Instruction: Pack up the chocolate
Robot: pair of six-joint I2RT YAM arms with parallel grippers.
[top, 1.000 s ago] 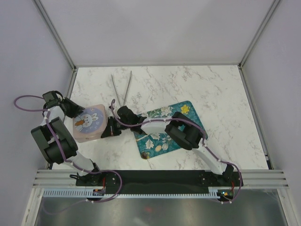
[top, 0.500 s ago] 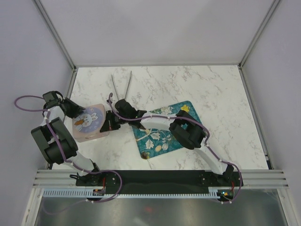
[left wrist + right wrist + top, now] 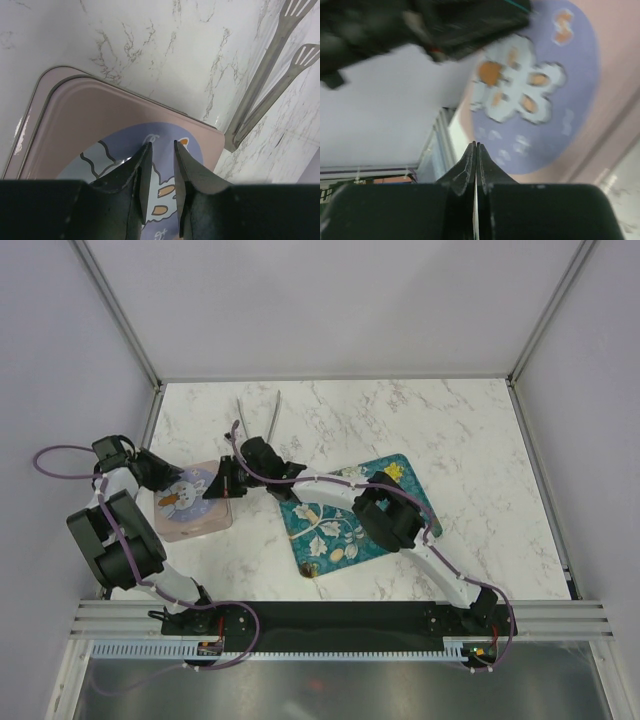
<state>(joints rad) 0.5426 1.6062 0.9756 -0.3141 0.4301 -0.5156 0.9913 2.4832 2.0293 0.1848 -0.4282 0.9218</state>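
Observation:
A pink box with a bunny lid (image 3: 190, 505) sits at the left of the table. My left gripper (image 3: 152, 473) is at its far left corner; in the left wrist view it (image 3: 161, 145) hovers over the lid (image 3: 100, 120) with jaws narrowly parted and nothing between them. My right gripper (image 3: 222, 483) is over the box's right edge; in the right wrist view it (image 3: 476, 144) is shut and empty above the lid's print (image 3: 530, 90). Two small pale shapes are printed near the front edge of the teal tray (image 3: 400, 502). No chocolate shows in either wrist view.
Metal tongs (image 3: 258, 422) lie on the marble behind the box, also in the left wrist view (image 3: 270, 65). The right arm stretches across the teal tray. Grey walls close the table on three sides.
My right gripper has moved left and away from the arm bases, from beside the box's right side to over its lid edge. The left gripper has hardly moved.

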